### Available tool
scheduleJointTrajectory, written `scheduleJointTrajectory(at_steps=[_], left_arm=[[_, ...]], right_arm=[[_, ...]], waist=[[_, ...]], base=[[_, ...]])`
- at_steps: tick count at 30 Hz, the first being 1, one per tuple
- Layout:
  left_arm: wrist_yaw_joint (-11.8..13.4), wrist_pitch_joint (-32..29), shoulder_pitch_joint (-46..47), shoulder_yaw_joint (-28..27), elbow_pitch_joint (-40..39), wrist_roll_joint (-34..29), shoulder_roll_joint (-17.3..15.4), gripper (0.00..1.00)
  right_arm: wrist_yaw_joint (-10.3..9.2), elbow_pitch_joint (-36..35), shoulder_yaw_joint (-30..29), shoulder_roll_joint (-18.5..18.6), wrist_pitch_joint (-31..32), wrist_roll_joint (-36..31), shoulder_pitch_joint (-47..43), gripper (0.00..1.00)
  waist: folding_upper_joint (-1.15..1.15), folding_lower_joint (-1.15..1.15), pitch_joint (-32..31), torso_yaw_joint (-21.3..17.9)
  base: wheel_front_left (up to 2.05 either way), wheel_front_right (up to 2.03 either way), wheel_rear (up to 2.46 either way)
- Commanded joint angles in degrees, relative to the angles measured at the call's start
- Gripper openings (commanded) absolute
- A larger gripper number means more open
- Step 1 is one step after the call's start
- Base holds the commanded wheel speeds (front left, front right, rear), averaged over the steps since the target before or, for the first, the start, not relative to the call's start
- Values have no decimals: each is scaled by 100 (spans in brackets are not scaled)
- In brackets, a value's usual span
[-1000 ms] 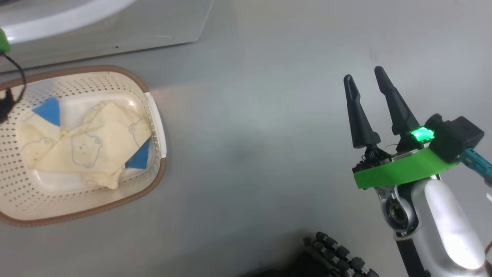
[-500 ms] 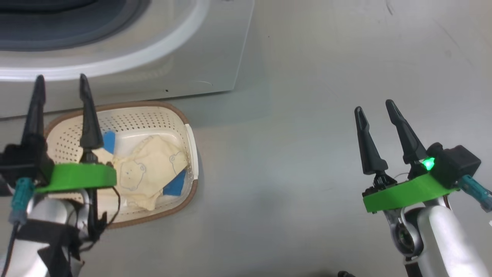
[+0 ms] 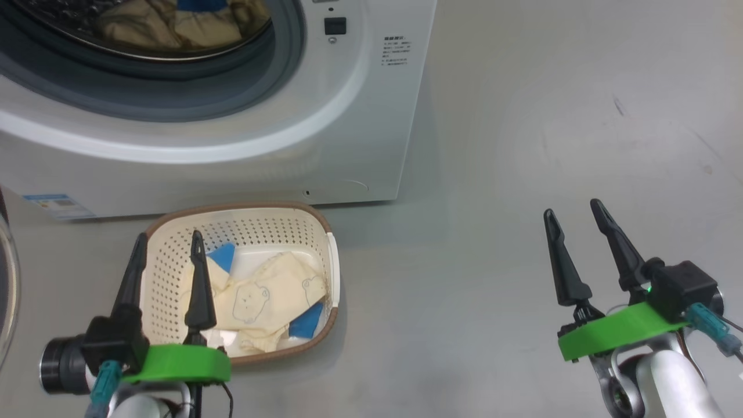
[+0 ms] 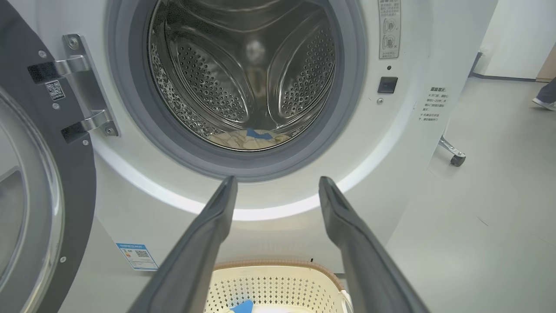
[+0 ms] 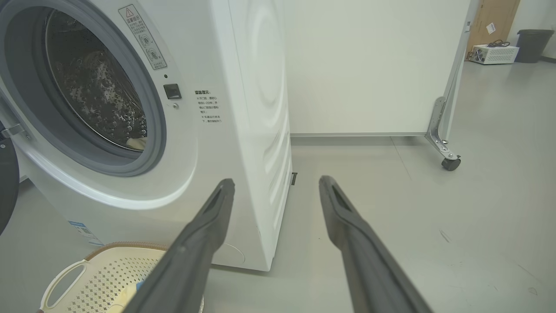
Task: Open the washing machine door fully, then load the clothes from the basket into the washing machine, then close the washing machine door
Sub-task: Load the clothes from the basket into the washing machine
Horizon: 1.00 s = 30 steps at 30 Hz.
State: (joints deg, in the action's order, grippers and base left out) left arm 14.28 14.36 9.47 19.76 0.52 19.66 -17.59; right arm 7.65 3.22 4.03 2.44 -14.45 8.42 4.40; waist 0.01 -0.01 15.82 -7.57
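The washing machine stands with its drum open, and the washing machine door is swung out to the left on its hinge. A cream garment with a blue patch lies in the drum. On the floor in front sits the basket, holding cream bear-print clothes. My left gripper hovers open over the basket's near left side, holding nothing. Off to the right over bare floor, my right gripper is open and empty. The left wrist view looks past the left gripper into the drum.
Grey floor stretches to the right of the machine. A white partition on a caster stands behind it. A white box and a dark bin sit far back. A person's foot shows at the far right.
The head camera has tilted up, bringing the machine's opening and my left gripper into view. Both grippers have stayed open. The basket and clothes lie as before.
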Motion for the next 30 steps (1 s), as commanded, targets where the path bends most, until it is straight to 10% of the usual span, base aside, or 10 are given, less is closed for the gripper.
scheduleJointTrajectory(at_steps=[1, 30], left_arm=[[614, 62, -8, -216, -164, -58, -54, 100], [348, 63, -800, -342, 122, -344, 432, 100]], right_arm=[[-16, -140, 91, 43, -55, -73, -31, 100], [-16, -418, 146, 43, 296, -225, -580, 100]], waist=[[-1, 1, -245, 162], [-1, 1, -991, 404]], base=[[0, 0, 0], [0, 0, 0]])
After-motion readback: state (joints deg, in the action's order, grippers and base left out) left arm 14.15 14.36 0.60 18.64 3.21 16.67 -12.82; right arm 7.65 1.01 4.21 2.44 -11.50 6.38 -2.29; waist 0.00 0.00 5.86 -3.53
